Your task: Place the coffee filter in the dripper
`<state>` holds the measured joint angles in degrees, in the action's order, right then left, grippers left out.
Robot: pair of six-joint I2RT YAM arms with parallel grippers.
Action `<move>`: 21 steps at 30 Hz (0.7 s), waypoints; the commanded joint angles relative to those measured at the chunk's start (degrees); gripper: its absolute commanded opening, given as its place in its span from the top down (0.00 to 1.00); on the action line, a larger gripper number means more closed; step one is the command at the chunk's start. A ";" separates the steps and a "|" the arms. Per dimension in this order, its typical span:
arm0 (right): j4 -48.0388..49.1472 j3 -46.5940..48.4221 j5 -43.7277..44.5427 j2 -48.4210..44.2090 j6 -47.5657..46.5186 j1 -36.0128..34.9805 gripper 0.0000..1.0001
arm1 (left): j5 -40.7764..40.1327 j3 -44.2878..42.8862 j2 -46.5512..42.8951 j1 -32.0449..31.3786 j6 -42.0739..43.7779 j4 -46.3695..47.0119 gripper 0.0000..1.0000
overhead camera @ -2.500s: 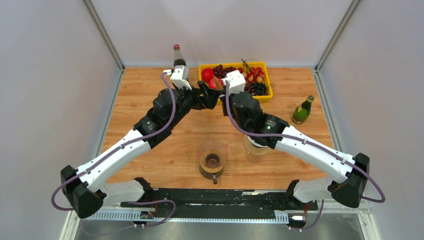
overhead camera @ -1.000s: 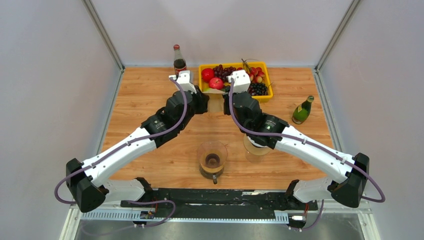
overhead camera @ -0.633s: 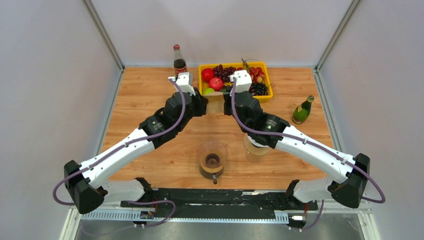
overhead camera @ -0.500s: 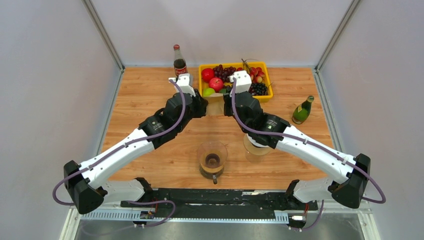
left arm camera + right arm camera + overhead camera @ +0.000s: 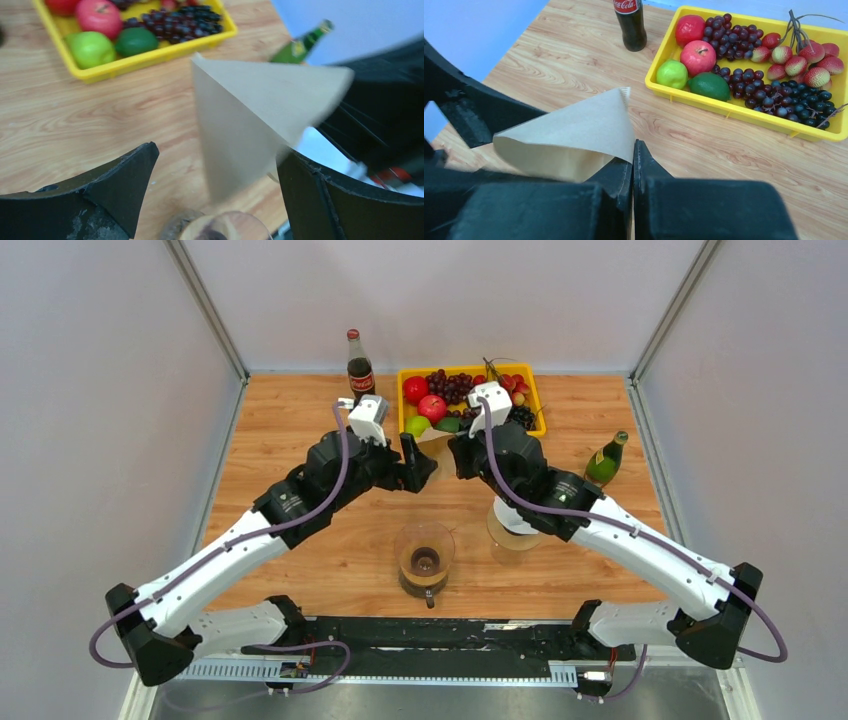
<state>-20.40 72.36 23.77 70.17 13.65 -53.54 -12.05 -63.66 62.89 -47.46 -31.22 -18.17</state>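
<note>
The tan paper coffee filter [image 5: 574, 135] hangs in the air above the table, opened into a cone. My right gripper [image 5: 634, 145] is shut on its edge. My left gripper [image 5: 220, 155] is open, its fingers standing wide on either side of the filter [image 5: 250, 115] and apart from it. From above, the two grippers, left [image 5: 415, 462] and right [image 5: 458, 452], face each other with the filter [image 5: 435, 438] between them. The glass dripper [image 5: 424, 558] stands on the table nearer the arm bases, and its rim [image 5: 225, 229] shows below the filter.
A yellow tray [image 5: 405, 373] of fruit sits at the back, with a cola bottle [image 5: 358, 365] to its left. A green bottle [image 5: 605, 460] stands at the right. Another glass vessel [image 5: 512, 530] is partly hidden under my right arm.
My left gripper has opened, let go of the filter and drawn back slightly. My right gripper still holds the filter and has shifted a little to the right.
</note>
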 commanded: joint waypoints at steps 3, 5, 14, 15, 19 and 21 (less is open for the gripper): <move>-9.21 2.31 -0.37 -2.22 0.55 0.10 1.00 | 21.52 3.20 -9.69 -0.06 4.73 5.24 0.00; -14.25 3.68 -1.43 -2.36 1.17 0.05 1.00 | 24.14 4.49 -12.97 -0.08 5.35 5.13 0.00; -28.27 6.35 -23.29 -5.43 0.49 0.09 1.00 | -1.17 10.49 -22.36 0.70 2.93 -5.39 0.00; -29.80 7.01 -26.39 -5.02 0.16 0.10 1.00 | -2.16 10.75 -22.19 1.91 1.80 -6.13 0.00; -35.89 10.07 -35.48 -2.57 -1.22 0.09 1.00 | -2.83 13.22 -20.81 7.11 -1.13 -7.00 0.00; -36.62 10.19 -36.86 -1.84 -1.28 -0.02 1.00 | -3.32 14.45 -20.47 8.84 -1.89 -7.09 0.00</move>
<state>-51.66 79.77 -3.44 67.00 13.50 -53.49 -10.70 -51.27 41.21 -41.89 -30.00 -22.39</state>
